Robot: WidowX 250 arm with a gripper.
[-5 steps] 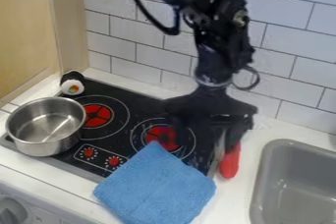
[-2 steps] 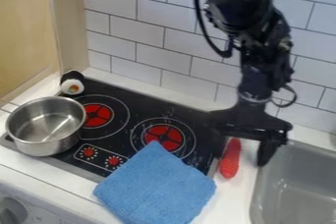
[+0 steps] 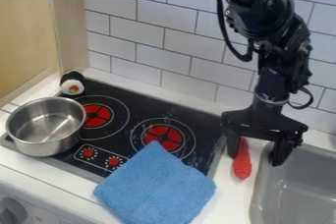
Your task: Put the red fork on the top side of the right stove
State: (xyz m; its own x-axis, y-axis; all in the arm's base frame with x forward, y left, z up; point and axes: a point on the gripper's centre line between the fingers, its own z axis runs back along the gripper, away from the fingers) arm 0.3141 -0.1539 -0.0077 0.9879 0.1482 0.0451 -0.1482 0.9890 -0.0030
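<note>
Counter (image 3: 226, 198) between stove (image 3: 146, 108) and sink (image 3: 292, 193): red fork (image 3: 242, 165)

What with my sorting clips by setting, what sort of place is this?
Probably a toy kitchen: a stove with red burners, a grey sink and a metal pot show it.

The fork (image 3: 242, 165) is bright red, long and narrow, its near end rounded and thicker, its body tapering toward the wall. It appears to rest on the white counter (image 3: 224, 191), between the stove's right edge and the sink (image 3: 289, 191), pointing roughly from the wall toward the front; its far end is partly hidden. The right burner (image 3: 172, 142) is a red disc split by a dark cross, ringed in white on black, its lower left overlapped by the blue cloth's corner (image 3: 154, 149).
</note>
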